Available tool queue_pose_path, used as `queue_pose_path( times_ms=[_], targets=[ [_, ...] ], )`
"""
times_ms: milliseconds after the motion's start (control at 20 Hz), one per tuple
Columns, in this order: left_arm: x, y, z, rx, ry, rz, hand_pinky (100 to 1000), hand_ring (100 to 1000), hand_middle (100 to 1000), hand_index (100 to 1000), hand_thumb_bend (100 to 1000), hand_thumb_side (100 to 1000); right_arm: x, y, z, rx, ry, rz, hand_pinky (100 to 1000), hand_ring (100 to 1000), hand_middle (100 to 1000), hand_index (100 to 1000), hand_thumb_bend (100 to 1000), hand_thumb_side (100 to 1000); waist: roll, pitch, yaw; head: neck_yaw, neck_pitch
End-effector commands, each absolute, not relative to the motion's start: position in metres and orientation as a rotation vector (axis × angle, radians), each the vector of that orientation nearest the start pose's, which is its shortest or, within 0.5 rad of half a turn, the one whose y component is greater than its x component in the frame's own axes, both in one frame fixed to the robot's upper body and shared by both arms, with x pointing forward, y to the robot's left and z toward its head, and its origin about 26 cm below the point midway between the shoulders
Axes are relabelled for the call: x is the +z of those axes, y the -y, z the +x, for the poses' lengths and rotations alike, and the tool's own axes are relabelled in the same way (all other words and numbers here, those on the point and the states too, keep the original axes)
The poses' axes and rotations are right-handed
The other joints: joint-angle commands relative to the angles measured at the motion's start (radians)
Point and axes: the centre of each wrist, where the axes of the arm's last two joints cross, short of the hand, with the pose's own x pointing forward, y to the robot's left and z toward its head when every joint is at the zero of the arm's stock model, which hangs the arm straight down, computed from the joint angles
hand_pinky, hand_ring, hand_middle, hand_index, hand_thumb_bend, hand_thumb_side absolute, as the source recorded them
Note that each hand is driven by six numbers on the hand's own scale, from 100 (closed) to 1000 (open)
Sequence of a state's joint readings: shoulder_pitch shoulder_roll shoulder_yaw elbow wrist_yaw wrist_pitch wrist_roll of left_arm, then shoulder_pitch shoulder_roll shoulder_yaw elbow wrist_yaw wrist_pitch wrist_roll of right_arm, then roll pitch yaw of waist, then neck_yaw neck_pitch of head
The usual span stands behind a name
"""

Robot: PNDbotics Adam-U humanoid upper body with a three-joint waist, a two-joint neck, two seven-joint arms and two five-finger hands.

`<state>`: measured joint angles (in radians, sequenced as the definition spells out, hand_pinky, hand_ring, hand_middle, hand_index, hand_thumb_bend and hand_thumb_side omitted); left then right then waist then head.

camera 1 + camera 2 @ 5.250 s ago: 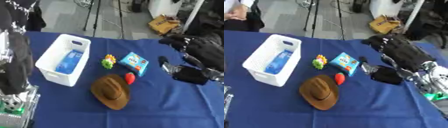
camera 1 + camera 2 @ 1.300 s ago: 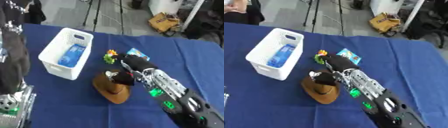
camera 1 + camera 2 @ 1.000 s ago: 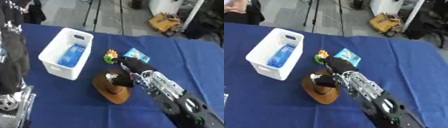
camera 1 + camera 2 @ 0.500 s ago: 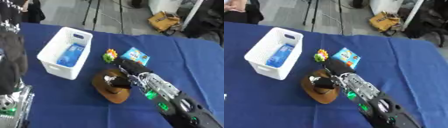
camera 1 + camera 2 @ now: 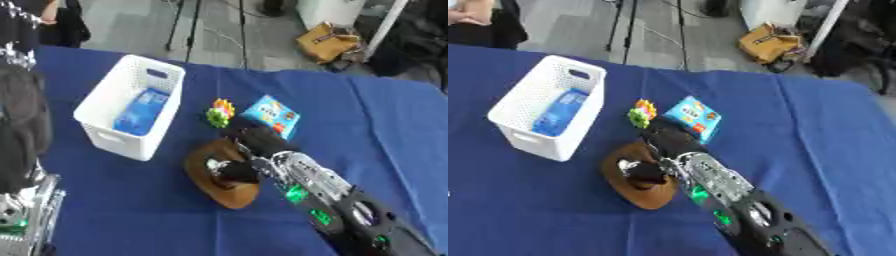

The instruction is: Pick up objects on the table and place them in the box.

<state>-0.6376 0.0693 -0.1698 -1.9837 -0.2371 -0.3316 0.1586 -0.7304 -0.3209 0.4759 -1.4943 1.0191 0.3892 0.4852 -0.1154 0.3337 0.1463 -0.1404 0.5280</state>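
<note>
You have a table under a blue cloth [image 5: 105, 200], with grey floor, tripod legs and a tan bag [image 5: 331, 42] beyond its far edge. On the cloth there is one white box [image 5: 131, 112] holding one blue packet [image 5: 140, 111], one small green and yellow toy [image 5: 219, 111], one blue carton [image 5: 271, 115] and one brown hat [image 5: 219, 172]. The hat lies brim-down near the box. Your right hand [image 5: 241, 167] rests on its crown, fingers curled round it. Your left arm [image 5: 22, 135] shows at the left edge; I cannot tell its hand.
</note>
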Motion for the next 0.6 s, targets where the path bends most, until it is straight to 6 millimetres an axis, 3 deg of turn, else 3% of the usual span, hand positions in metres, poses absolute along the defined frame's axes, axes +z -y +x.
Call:
queue_pose_path(
  times_ms=[50, 600],
  targets=[
    [0.2798, -0.1368, 0.3014, 0.309, -3.270, 0.114, 923, 881, 820, 800, 100, 1000, 0.1821, 0.1319, 0.3877, 1.476, 1.374, -0.953, 795, 940, 890, 1000, 344, 1000, 0.007, -0.014, 0.002, -0.008, -0.012],
    [0.2826, -0.1349, 0.3008, 0.308, -3.260, 0.131, 926, 877, 809, 792, 100, 1000, 0.1766, 0.1351, 0.3953, 1.487, 1.354, -0.942, 791, 939, 891, 1000, 347, 1000, 0.006, -0.001, 0.017, -0.020, -0.022]
  ],
)
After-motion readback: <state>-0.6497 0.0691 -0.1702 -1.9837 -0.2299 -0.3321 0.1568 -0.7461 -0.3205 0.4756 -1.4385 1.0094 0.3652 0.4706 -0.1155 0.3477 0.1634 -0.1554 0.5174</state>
